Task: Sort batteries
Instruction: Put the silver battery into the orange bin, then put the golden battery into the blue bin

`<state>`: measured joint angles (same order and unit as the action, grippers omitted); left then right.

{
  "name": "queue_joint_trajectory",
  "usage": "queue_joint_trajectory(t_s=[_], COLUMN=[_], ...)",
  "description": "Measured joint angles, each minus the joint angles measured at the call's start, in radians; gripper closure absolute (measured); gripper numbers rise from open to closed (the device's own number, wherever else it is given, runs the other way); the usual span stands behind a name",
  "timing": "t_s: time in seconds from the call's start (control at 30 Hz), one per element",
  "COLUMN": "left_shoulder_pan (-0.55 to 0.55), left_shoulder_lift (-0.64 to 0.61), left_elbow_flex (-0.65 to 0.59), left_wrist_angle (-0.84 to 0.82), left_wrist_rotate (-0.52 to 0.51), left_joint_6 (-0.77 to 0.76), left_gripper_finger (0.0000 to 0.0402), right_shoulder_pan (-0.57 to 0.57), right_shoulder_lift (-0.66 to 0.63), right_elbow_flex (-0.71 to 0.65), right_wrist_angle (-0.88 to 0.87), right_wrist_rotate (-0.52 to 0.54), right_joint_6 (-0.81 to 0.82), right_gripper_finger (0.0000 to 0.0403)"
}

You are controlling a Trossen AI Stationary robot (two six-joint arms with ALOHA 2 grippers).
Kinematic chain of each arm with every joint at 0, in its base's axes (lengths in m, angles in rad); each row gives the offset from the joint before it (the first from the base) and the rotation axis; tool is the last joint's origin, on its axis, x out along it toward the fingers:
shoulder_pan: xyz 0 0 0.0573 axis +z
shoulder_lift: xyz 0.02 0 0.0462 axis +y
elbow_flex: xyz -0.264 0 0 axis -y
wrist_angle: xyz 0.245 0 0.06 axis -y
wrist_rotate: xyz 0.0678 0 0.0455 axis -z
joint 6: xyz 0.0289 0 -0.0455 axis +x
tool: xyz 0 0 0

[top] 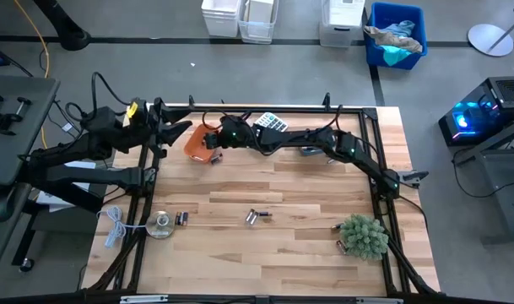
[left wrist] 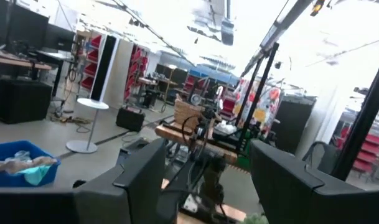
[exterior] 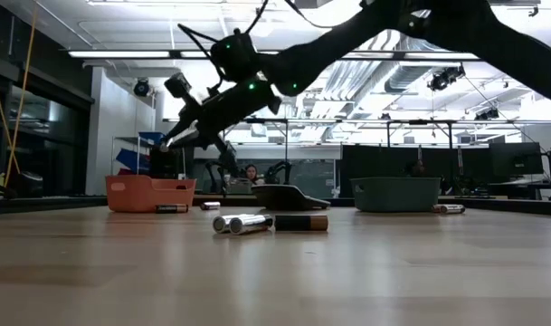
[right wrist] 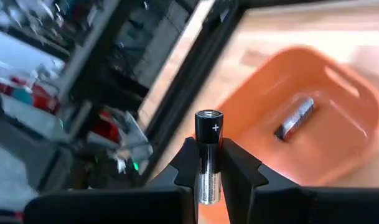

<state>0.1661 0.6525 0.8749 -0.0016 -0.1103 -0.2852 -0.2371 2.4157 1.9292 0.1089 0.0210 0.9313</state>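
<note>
Two arms show in the high view, and I take the orange bin (top: 199,143) as my landmark. My right arm reaches across the table (top: 265,245) so that the right gripper (top: 213,143) hangs just at the bin. The left gripper (top: 174,131) waits just beside the bin on the side away from my right arm, at the table's edge. Well apart from the bin, near the table's middle, lie a few batteries (top: 257,217); two more batteries lie beside a round disc object (top: 161,225).

From the low view I see the right gripper (exterior: 171,136) held above the bin (exterior: 150,193). One battery (exterior: 172,208) lies on the table just beside the bin, and three batteries (exterior: 270,222) lie together nearer to the camera. A grey-green bin (exterior: 395,194) stands well apart.

On the left wrist view, the left gripper's fingers (left wrist: 142,180) stand wide apart and hold nothing.

On the right wrist view, the right gripper (right wrist: 208,171) is clenched on one upright black-and-silver battery (right wrist: 208,155), plus end up, over the bin (right wrist: 270,93). Another battery (right wrist: 295,118) lies inside the bin.
</note>
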Motion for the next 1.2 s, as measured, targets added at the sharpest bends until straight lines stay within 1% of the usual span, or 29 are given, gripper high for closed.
queue_joint_trajectory(t_s=[0.17,0.2,0.27,0.43,0.5,0.57,0.63,0.7,0.77,0.83,0.93,1.07,1.13,1.2], left_shoulder_pan=[0.000,0.000,0.000,0.000,0.000,0.000,0.000,0.000,0.000,0.000,0.000,0.004,0.005,0.006], left_shoulder_lift=[0.000,0.000,0.000,0.000,0.000,0.000,0.000,0.000,0.000,0.000,0.000,0.003,0.010,0.016], left_elbow_flex=[0.000,0.000,0.000,0.000,0.000,0.000,0.000,0.000,0.000,0.000,0.000,0.000,0.000,0.000], left_wrist_angle=[0.022,0.024,0.024,0.024,0.024,0.024,0.023,0.023,0.023,0.022,0.017,0.014,0.013,0.014], left_wrist_rotate=[-0.008,-0.008,-0.009,-0.009,-0.009,-0.009,-0.009,-0.009,-0.009,-0.009,-0.009,-0.010,-0.010,-0.010], left_joint_6=[0.000,-0.001,-0.001,-0.001,0.000,0.000,0.000,0.010,0.030,0.039,0.044,0.061,0.071,0.083], left_gripper_finger=[0.0187,0.0187,0.0187,0.0187,0.0187,0.0187,0.0187,0.0187,0.0187,0.0187,0.0187,0.0187,0.0187,0.0187], right_shoulder_pan=[0.000,0.002,0.005,0.004,0.000,-0.012,-0.031,-0.056,-0.080,-0.101,-0.122,-0.121,-0.105,-0.076], right_shoulder_lift=[0.054,0.056,0.057,0.062,0.062,0.062,0.062,0.052,0.031,-0.015,-0.110,-0.219,-0.257,-0.283], right_elbow_flex=[-0.001,-0.002,0.000,-0.001,0.008,0.034,0.065,0.096,0.134,0.170,0.214,0.219,0.218,0.218], right_wrist_angle=[0.086,0.091,0.108,0.098,0.096,0.096,0.094,0.072,0.027,-0.086,-0.342,-0.729,-0.924,-1.103], right_wrist_rotate=[0.087,0.103,0.129,0.122,0.087,-0.002,-0.096,-0.178,-0.229,-0.261,-0.242,-0.159,-0.095,-0.054], right_joint_6=[0.012,0.012,-0.002,-0.104,-0.119,-0.119,-0.122,-0.127,-0.159,-0.253,-0.467,-0.711,-0.782,-0.836], right_gripper_finger=[0.0369,0.0361,0.0329,0.0220,0.0183,0.0159,0.0148,0.0146,0.0148,0.0154,0.0164,0.0180,0.0187,0.0191])
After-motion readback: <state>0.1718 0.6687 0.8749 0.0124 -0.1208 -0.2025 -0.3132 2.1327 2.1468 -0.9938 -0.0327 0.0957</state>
